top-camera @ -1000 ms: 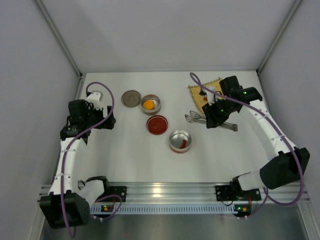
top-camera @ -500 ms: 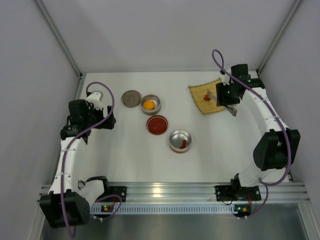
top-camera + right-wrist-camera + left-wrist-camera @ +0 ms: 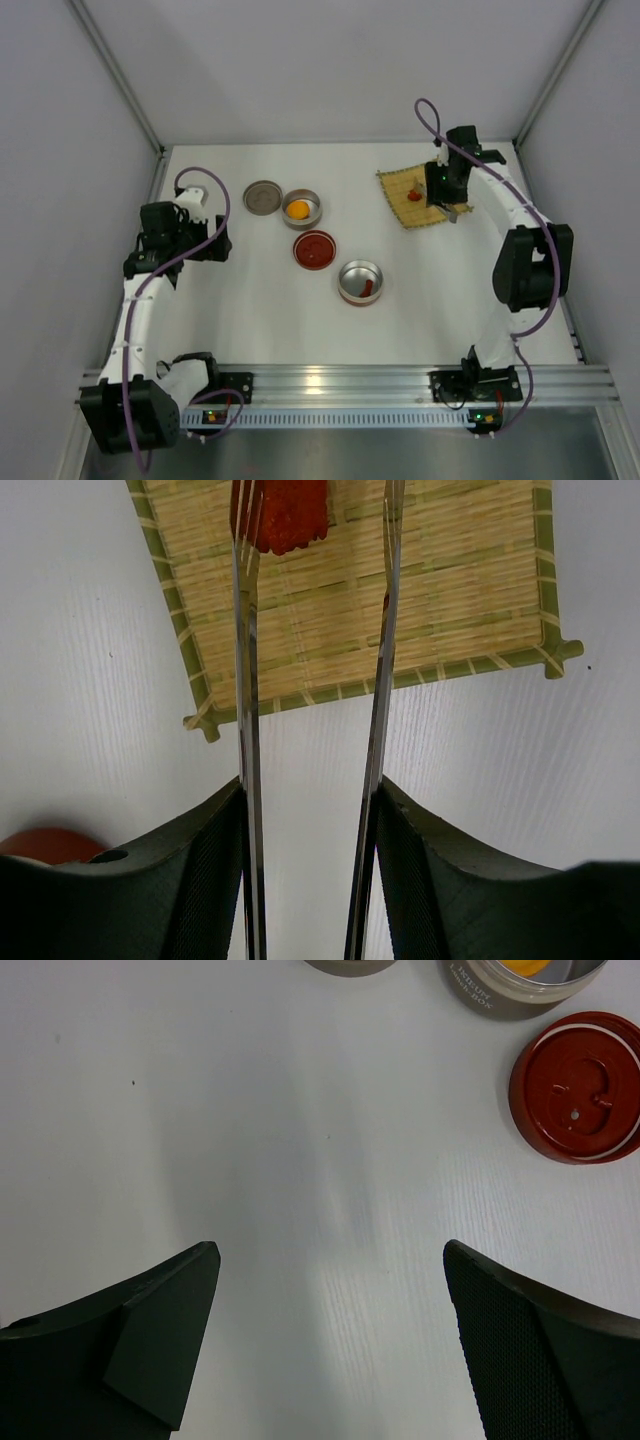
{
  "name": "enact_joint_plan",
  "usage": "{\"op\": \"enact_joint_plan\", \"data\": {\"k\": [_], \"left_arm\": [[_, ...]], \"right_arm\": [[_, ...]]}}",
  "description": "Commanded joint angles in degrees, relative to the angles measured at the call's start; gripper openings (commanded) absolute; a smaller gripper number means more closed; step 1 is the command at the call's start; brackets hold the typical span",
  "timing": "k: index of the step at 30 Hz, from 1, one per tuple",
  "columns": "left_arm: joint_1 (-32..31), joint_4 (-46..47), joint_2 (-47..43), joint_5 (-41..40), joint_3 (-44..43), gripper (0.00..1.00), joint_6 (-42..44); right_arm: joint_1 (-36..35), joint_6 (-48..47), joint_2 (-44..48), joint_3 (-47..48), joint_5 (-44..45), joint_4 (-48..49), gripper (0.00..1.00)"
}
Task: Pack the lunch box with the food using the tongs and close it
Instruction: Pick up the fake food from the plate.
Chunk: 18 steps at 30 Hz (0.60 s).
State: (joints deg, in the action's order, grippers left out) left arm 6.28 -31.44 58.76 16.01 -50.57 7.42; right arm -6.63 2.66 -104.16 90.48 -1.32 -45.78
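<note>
My right gripper is shut on the silvery tongs, one finger pressing each arm from outside. The tong arms stand apart and reach over the bamboo mat. A dark red food piece lies on the mat under the left tong tip. In the top view the right gripper hovers at the mat beside that red piece. One lunch box bowl holds the orange piece. Another bowl holds a red piece. My left gripper is open over bare table.
A red lid lies between the two bowls and a grey lid sits left of the orange bowl. The left wrist view shows the red lid and the orange bowl ahead to the right. White walls surround the table.
The right arm has lowered the tongs and swung them back and to the right, over the bamboo mat. The left arm has hardly moved.
</note>
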Motion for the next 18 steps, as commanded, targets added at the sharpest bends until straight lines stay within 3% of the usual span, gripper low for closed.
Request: {"op": "enact_joint_plan", "data": {"k": [1, 18], "left_arm": [[0.0, 2.2, 0.0, -0.3, 0.6, 0.98, 0.5], [0.0, 3.0, 0.2, -0.7, 1.5, 0.98, 0.6]], "right_arm": [[-1.0, 1.9, -0.5, 3.4, 0.3, 3.9, 0.5], [-1.7, 2.4, -6.1, 5.3, -1.2, 3.1, 0.5]]}}
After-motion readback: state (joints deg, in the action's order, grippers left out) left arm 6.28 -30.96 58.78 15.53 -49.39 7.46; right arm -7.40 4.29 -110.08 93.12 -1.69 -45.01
